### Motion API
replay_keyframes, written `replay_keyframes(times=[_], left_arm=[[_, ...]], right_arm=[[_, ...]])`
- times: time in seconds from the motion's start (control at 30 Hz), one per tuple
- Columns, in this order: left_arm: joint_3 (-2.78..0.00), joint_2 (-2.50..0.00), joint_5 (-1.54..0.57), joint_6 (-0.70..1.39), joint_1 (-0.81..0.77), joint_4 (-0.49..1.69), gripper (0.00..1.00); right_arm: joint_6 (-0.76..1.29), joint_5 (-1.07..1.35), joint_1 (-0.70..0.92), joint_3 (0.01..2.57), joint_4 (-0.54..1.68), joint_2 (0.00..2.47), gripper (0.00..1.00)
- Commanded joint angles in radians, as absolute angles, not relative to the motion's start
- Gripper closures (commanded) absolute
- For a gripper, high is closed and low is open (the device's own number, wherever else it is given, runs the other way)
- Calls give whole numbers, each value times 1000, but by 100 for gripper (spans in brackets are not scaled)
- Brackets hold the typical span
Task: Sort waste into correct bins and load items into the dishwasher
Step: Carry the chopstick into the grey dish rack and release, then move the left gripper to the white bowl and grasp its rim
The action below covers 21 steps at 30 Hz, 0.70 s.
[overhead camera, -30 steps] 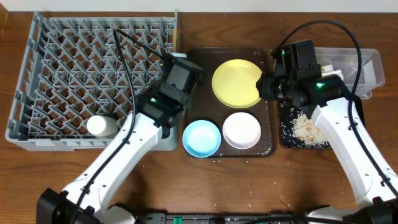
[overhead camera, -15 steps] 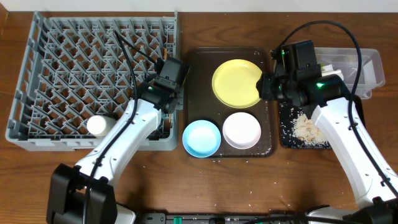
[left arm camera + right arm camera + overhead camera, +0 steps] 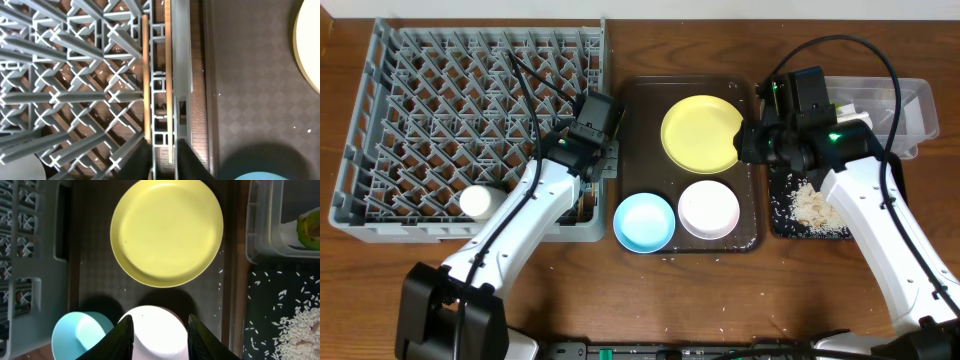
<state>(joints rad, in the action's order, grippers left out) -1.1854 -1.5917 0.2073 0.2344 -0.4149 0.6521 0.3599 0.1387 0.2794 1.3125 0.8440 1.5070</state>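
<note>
Two brown chopsticks (image 3: 169, 75) lie lengthwise on the right edge of the grey dishwasher rack (image 3: 440, 100). My left gripper (image 3: 162, 150) hangs right over their near ends, jaws slightly apart, one stick end loose in the gap. In the overhead view the left gripper (image 3: 600, 175) is at the rack's right rim. A white cup (image 3: 480, 202) lies in the rack. My right gripper (image 3: 160, 317) hovers open at the yellow plate's right rim, gripping nothing. The yellow plate (image 3: 166, 232) and blue bowl (image 3: 80, 332) sit beside the white bowl.
Plate and bowls rest on the dark-brown serving tray (image 3: 640, 110). To its right, the black tray (image 3: 810, 235) holds loose rice. The clear tub (image 3: 910, 105) behind it holds a green wrapper (image 3: 307, 227) and white tissue (image 3: 290, 230). Rice grains dot the table's front.
My left arm came down at the rack's right rim, then its jaws parted a little. The right arm has stayed put.
</note>
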Motion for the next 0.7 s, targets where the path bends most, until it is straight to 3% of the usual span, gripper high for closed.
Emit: replay_keyframes(times=[0.0, 0.13, 0.3, 0.5, 0.57, 0.67], left_arm=[[-1235, -1567, 197, 229, -411, 698, 75], [-1318, -1491, 84, 198, -412, 772, 53], [-1329, -1391, -223, 176, -412, 759, 37], [-1322, -1389, -384, 176, -416, 789, 36], [-1299, -1422, -409, 133, -446, 784, 41], [-1278, -1481, -409, 120, -493, 768, 41]], right_arm=[[373, 136, 276, 1314, 848, 1491, 67], [373, 135, 276, 1314, 844, 1490, 67], [373, 136, 276, 1314, 839, 1490, 65], [373, 134, 276, 1314, 905, 1491, 60], [389, 86, 275, 1314, 955, 1491, 57], [479, -12, 267, 1314, 989, 1491, 51]])
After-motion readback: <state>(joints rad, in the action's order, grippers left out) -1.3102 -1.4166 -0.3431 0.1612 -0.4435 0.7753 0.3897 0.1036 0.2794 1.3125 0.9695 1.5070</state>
